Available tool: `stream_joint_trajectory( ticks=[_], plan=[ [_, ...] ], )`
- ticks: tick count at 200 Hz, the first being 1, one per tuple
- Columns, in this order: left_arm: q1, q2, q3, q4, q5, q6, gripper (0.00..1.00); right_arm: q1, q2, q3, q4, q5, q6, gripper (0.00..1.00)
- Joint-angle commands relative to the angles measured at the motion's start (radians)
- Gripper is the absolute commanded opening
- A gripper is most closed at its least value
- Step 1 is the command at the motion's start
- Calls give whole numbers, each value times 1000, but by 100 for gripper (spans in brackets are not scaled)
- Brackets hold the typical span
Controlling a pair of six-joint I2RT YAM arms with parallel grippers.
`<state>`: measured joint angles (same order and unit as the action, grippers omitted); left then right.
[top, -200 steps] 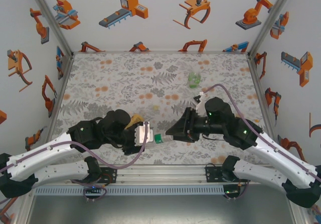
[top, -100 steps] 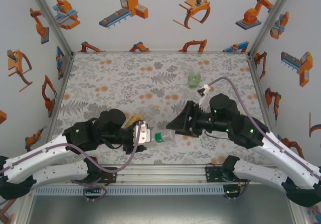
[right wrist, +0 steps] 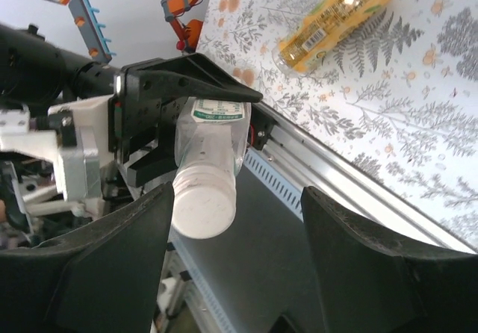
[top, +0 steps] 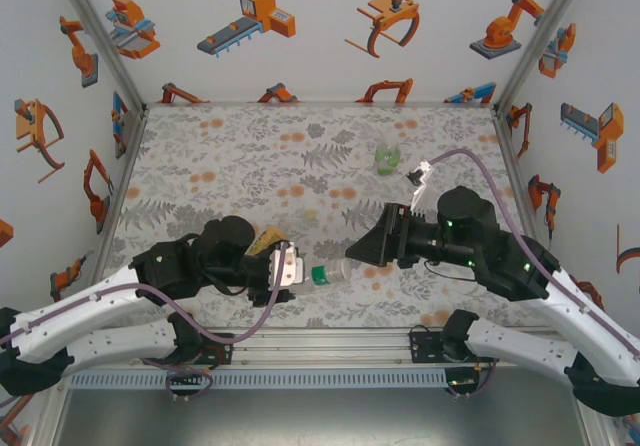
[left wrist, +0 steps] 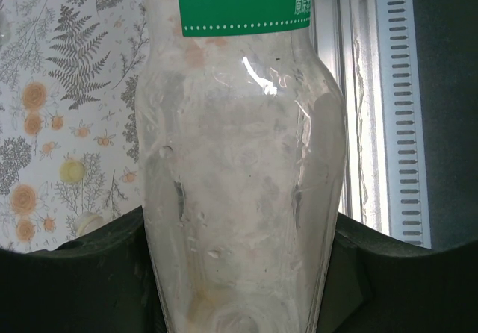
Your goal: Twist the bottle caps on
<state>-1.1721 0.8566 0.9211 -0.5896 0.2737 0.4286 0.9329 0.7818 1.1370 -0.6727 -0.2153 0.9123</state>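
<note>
Top view, left pincer [top: 293, 271]: clamped on the clear bottle [top: 328, 272], which is held sideways above the table with its neck toward the right arm.
Top view, right pincer [top: 362, 251]: near the bottle's neck end.
Left wrist, left pincer [left wrist: 239, 232]: fingers [left wrist: 89, 273] on both sides of the clear bottle [left wrist: 239, 161].
Right wrist, right pincer [right wrist: 237, 198]: jaws apart; the white cap [right wrist: 203, 210] on the bottle sits beyond their tips, close to one finger, contact unclear.
Right wrist, orange bottle [right wrist: 336, 19]: lying on the table, well apart.
</note>
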Motion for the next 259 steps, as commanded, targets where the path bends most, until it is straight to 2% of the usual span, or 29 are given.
stream_joint_trajectory(
  ticks=[1,37,68,86,137,184,217,259],
  plan=[
    [-5,8,-8,32,30,7,18,4,-45,-7,107,-20,-177,61],
    [-5,13,-4,50,60,-5,18,4,-130,-99,320,-191,-477,59],
    [-5,11,-2,59,82,-20,18,4,-155,-133,338,-308,-784,60],
    [-6,9,-3,59,77,-30,18,4,-144,-146,345,-358,-870,61],
    [-6,-4,3,59,13,-35,18,4,-106,-206,443,-383,-828,62],
    [-7,-6,-4,60,6,-31,18,4,-95,-248,507,-384,-775,60],
    [-6,-4,-7,66,6,-29,18,5,-88,-255,525,-402,-750,57],
    [-5,-4,-10,74,4,-25,18,6,-97,-250,502,-424,-746,46]
  ],
)
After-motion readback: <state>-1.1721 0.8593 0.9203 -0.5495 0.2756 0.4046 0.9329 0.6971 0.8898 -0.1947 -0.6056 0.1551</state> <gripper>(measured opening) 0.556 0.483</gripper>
